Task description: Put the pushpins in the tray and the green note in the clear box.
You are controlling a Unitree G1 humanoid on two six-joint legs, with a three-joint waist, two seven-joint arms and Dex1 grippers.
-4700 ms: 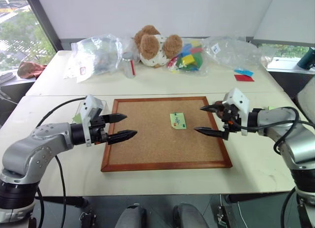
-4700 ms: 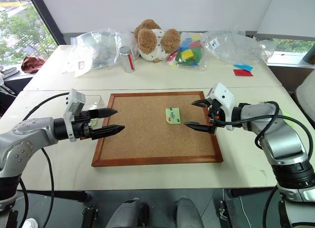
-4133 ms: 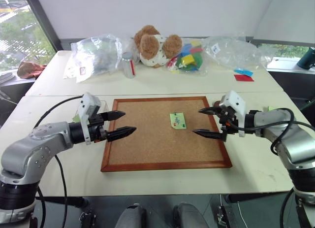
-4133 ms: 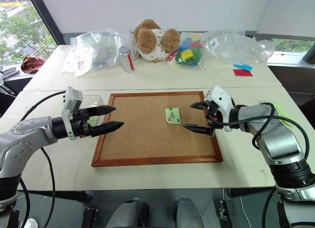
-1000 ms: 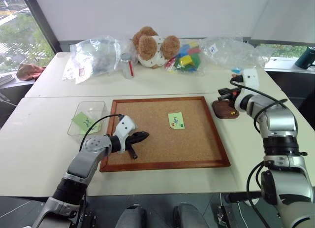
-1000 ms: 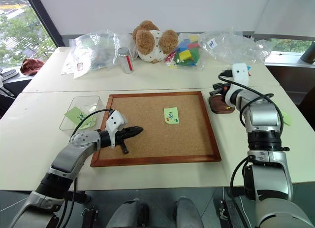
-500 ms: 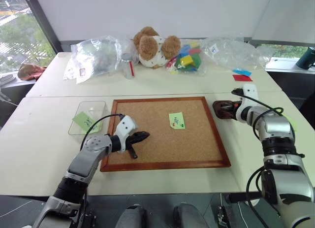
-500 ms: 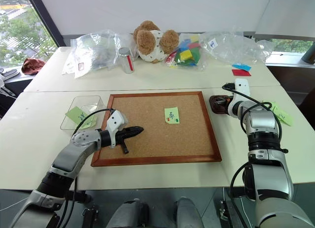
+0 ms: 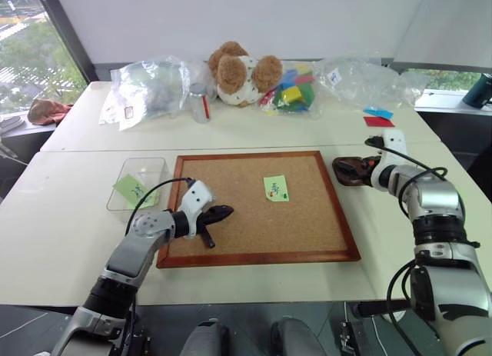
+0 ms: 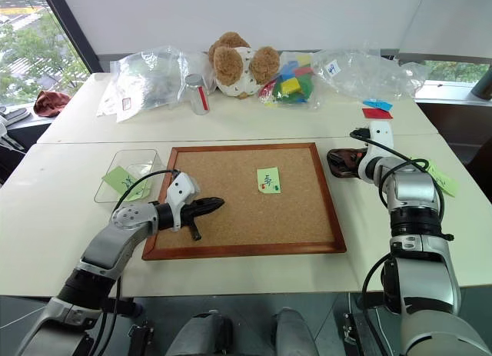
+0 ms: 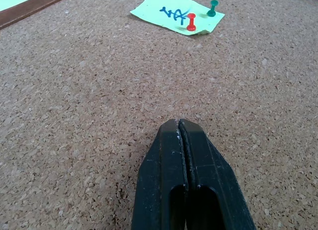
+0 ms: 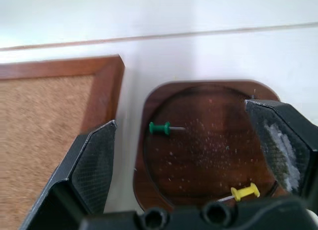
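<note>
The left gripper [image 9: 223, 213] is held low over the near left part of the corkboard [image 9: 307, 241], its arm bent in from the table's near edge; its two black fingers [image 11: 185, 155] are pressed flat together with nothing between them, the tips pointed across the cork toward the green note [image 9: 276, 188]. That note is pinned near the board's centre by pushpins [image 11: 191, 22], one red and one green, both standing upright on it. Bare cork is seen all round the note, and a wide strip of it lies between the closed tips and the note. The right gripper [image 12: 186, 140] is stretched out past the board's right frame and held over the tray [image 10: 339, 159], its fingers spread wide, one at the tray's board-side rim and the other over the opposite side. Nothing is gripped. Two loose pins are seen lying on their sides in the tray, a green pin [image 12: 160, 128] and a yellow pin [image 12: 247, 191], well apart. The tray sits just beside the board's far right corner, a narrow strip of white table between them. The clear box [image 9: 135, 184] stands off the board's left edge, with a second green slip [image 9: 132, 189] at it. Bags and a plush toy [image 9: 238, 71] are confined to the far table.
</note>
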